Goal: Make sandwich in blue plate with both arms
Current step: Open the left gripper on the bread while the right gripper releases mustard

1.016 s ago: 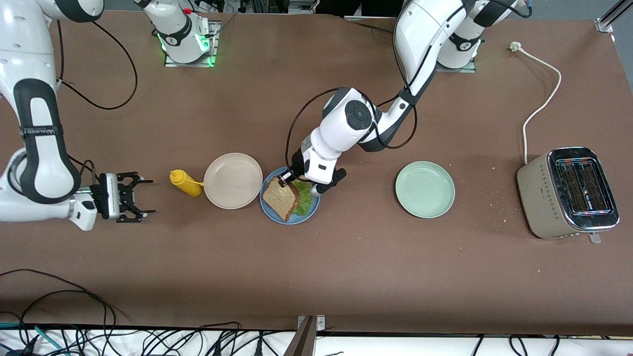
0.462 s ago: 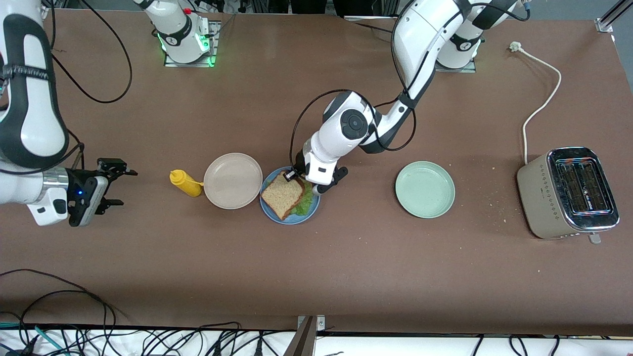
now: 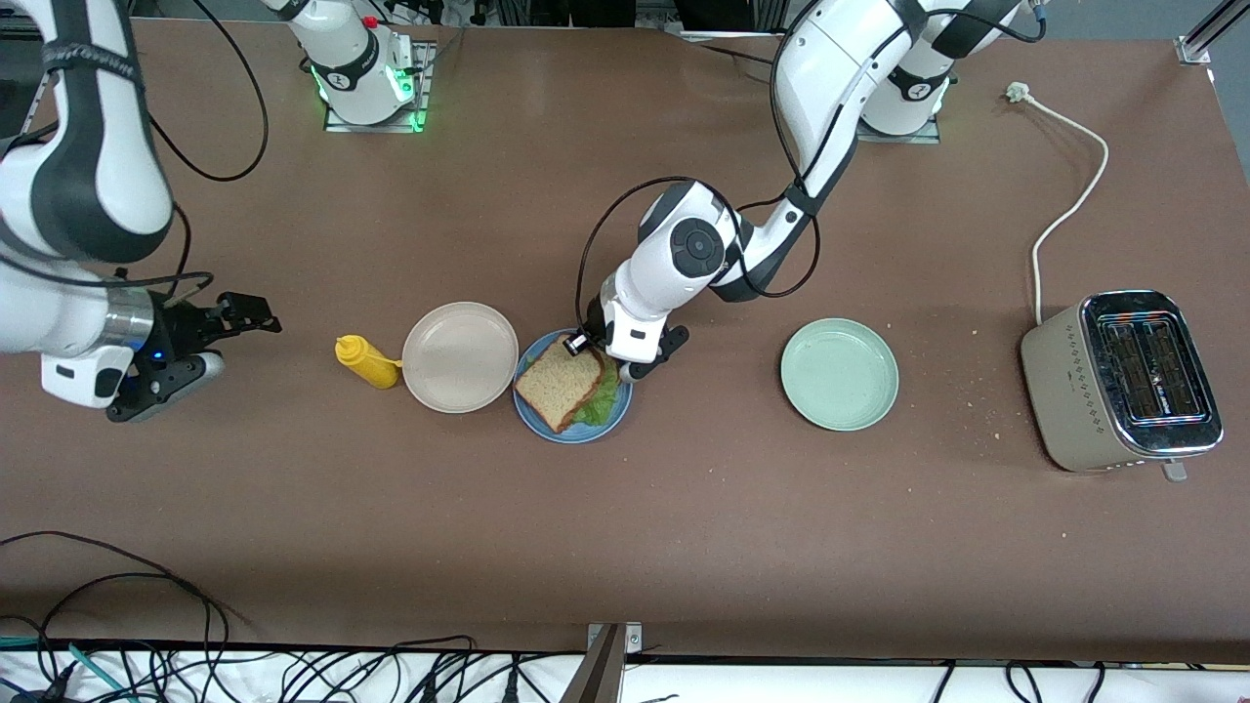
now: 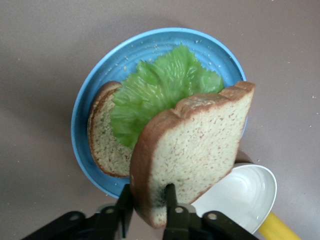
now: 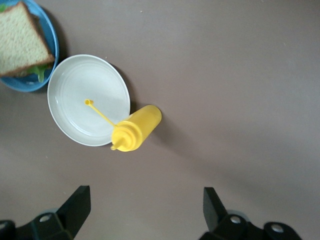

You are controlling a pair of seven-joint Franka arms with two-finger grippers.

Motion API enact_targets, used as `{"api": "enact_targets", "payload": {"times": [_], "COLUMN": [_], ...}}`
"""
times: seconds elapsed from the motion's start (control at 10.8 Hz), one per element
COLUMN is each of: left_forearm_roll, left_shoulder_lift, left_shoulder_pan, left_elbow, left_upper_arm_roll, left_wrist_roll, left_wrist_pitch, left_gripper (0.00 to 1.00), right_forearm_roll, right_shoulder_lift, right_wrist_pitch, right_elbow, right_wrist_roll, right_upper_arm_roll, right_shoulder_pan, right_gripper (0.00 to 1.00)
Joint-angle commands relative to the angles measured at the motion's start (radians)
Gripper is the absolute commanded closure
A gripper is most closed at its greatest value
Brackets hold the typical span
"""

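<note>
A top bread slice is being let go at its edge by the left gripper, tilted over lettuce and the lower slice on the blue plate; the right gripper is held wide above bare table

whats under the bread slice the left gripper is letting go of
Under the top bread slice, which the left gripper is letting go of, lie a lettuce leaf and a bottom bread slice on the blue plate. The slice hides part of each.

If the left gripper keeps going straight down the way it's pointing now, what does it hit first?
The left gripper is letting go of the top bread slice, tilted over the blue plate. Going straight on, that slice would probably meet the lettuce on the bottom slice first.
</note>
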Motion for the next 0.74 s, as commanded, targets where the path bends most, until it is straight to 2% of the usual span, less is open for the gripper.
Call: {"api": "enact_targets", "payload": {"times": [0.0,0.18,0.28,0.37,0.65], "left_forearm_roll": [0.008,0.008,0.009,0.009,0.011], "left_shoulder_lift": [-0.013,-0.021,-0.024,-0.025,-0.059], "left_shoulder_pan": [-0.001,0.008,0.022,0.03,0.072], "left_elbow": [-0.022,-0.023,-0.021,-0.021,-0.016], "left_upper_arm_roll": [0.012,0.013,0.013,0.013,0.012], "left_wrist_roll": [-0.023,-0.024,-0.023,-0.023,-0.018], "left_wrist_pitch": [-0.025,-0.068,-0.107,-0.152,-0.278], "left_gripper": [0.04,0.0,0.0,0.0,0.0], "right_forearm_roll": [-0.038,-0.029,-0.038,-0.041,-0.032], "right_shoulder_lift": [-0.138,-0.145,-0.152,-0.175,-0.223], "right_wrist_pitch": [0.113,0.271,0.287,0.278,0.139], "right_elbow": [-0.098,-0.093,-0.093,-0.094,-0.079], "right_wrist_roll": [0.178,0.17,0.176,0.176,0.241], "right_upper_arm_roll": [-0.005,-0.035,-0.037,-0.037,-0.049], "right_shoulder_pan": [0.037,0.036,0.037,0.045,0.051], "right_gripper": [0.0,0.0,0.0,0.0,0.0]}}
